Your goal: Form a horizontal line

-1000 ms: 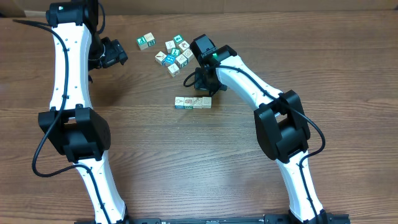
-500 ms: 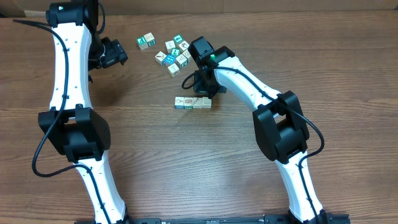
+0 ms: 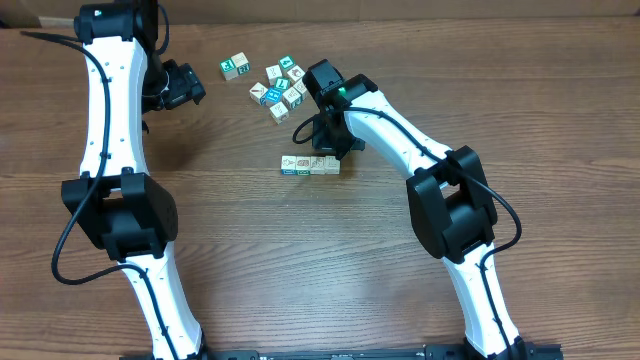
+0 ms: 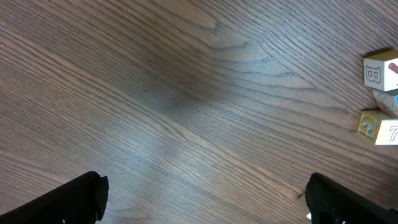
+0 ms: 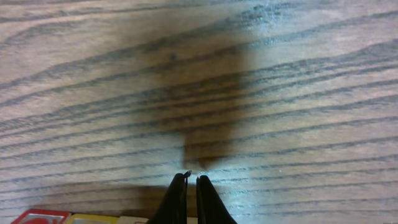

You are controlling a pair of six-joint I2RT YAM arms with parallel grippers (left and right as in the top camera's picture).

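Observation:
The horizontal line [image 3: 310,165] is a short straight row of white and teal picture cubes touching side to side at the table's middle. My right gripper [image 3: 324,148] is shut and empty, with its tips low over the wood just behind the row's right part. In the right wrist view the shut gripper [image 5: 191,179] points at bare wood, and the row's cube tops [image 5: 43,218] show at the bottom left edge. My left gripper [image 3: 186,86] is open and empty at the far left, and in its own view the gripper [image 4: 208,199] spans bare wood.
A loose bunch of similar cubes [image 3: 283,85] lies behind the row, with two cubes [image 3: 236,66] apart to its left. Three of these cubes [image 4: 380,71] show at the right edge of the left wrist view. A beige strip runs along the table's far edge.
My right gripper has shifted slightly toward the row. The left arm and the cubes have not moved.

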